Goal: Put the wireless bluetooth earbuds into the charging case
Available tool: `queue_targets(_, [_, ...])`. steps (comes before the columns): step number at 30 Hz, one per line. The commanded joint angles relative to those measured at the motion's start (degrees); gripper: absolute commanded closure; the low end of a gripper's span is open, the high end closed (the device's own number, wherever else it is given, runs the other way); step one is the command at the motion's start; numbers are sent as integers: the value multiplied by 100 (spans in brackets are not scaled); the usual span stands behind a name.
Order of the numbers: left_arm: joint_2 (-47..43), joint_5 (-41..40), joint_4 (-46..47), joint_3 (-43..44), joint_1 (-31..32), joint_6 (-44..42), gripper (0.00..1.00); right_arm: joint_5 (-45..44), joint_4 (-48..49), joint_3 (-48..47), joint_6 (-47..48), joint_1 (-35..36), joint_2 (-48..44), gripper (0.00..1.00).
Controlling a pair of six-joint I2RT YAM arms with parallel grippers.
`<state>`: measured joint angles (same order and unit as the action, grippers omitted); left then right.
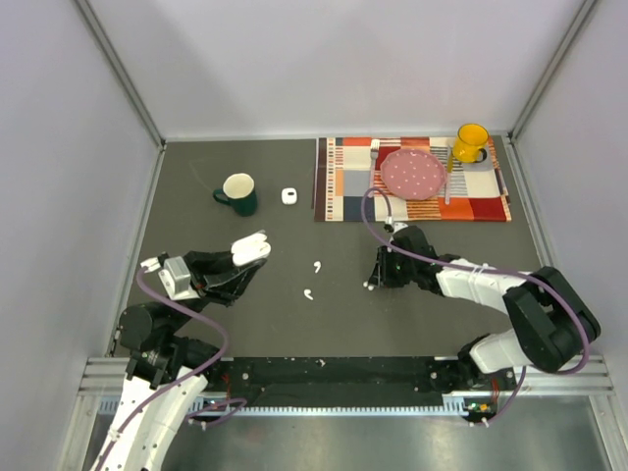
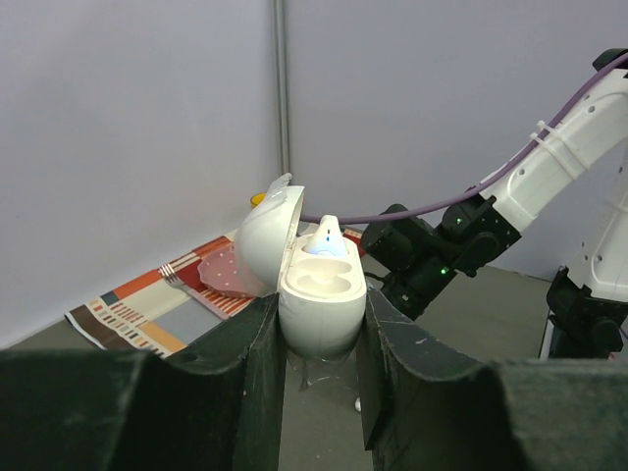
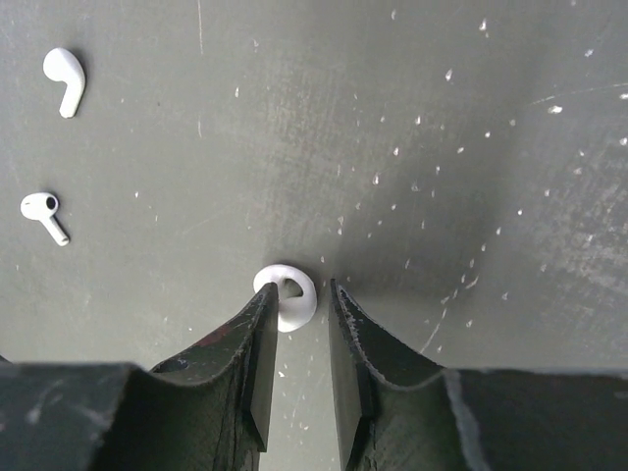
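Left gripper [image 1: 248, 253] is clamped on the charging case [image 2: 316, 304], lid [image 2: 263, 237] tipped back, mouth up to receive, one earbud [image 2: 325, 242] seated inside. Right gripper [image 3: 299, 294] is down on the table [image 1: 442, 329], jaws narrowly astride another earbud [image 3: 294, 312] — pinched or not, I can't tell. Two spare earbuds [image 3: 64, 80] wait nearby

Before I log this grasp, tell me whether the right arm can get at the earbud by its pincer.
Likely yes. The earbud lies on the table right at the tips of the right pincer, whose jaws stand apart. Nothing visible blocks it.
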<state>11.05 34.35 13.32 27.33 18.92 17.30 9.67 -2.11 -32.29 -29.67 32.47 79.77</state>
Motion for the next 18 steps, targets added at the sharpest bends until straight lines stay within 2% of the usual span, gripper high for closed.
queue_targets(1, [73, 72, 311, -35, 16, 72, 100, 8, 141, -154, 304, -48, 162, 74])
queue_targets(18, [20, 55, 338, -132, 16, 116, 100, 422, 571, 171, 110, -48, 223, 77])
